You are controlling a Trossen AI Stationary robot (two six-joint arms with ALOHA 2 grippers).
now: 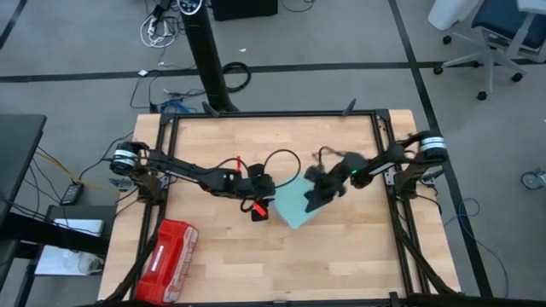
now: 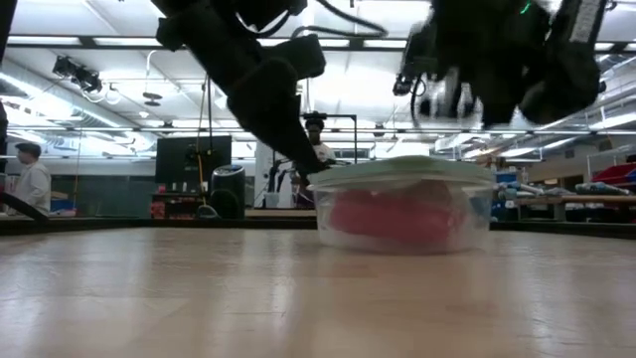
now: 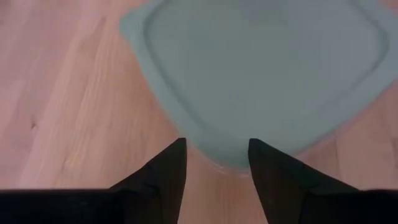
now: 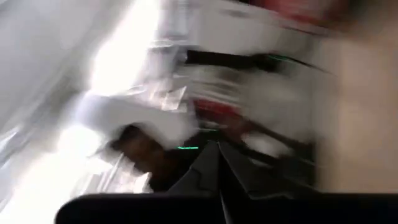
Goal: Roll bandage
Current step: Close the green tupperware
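The table [image 1: 341, 256] carries a clear container [image 2: 402, 221] with a pale green lid [image 1: 294, 205] on it, near the middle. Through its wall in the low view a pink-red mass shows, which is probably the bandage [image 2: 397, 217]; if so, it is shut inside and cannot be rolled yet.

The main risk is at the lid. The left hand [image 3: 214, 163] stands with its fingers spread on both sides of the lid's corner, up at about the lid's height. If it closes too shallow, the thin rim can slip out. If it pulls before the box is held, the whole container can slide or tip, and the bandage goes with it.

The right hand [image 1: 317, 196] hangs over the far side of the lid, fingers pressed together and holding nothing that I can see. Its wrist picture is smeared, so it may be in motion; a push from there can shift the box away from the left hand.

A red plastic case [image 1: 167, 260] lies well apart, at the table's corner.
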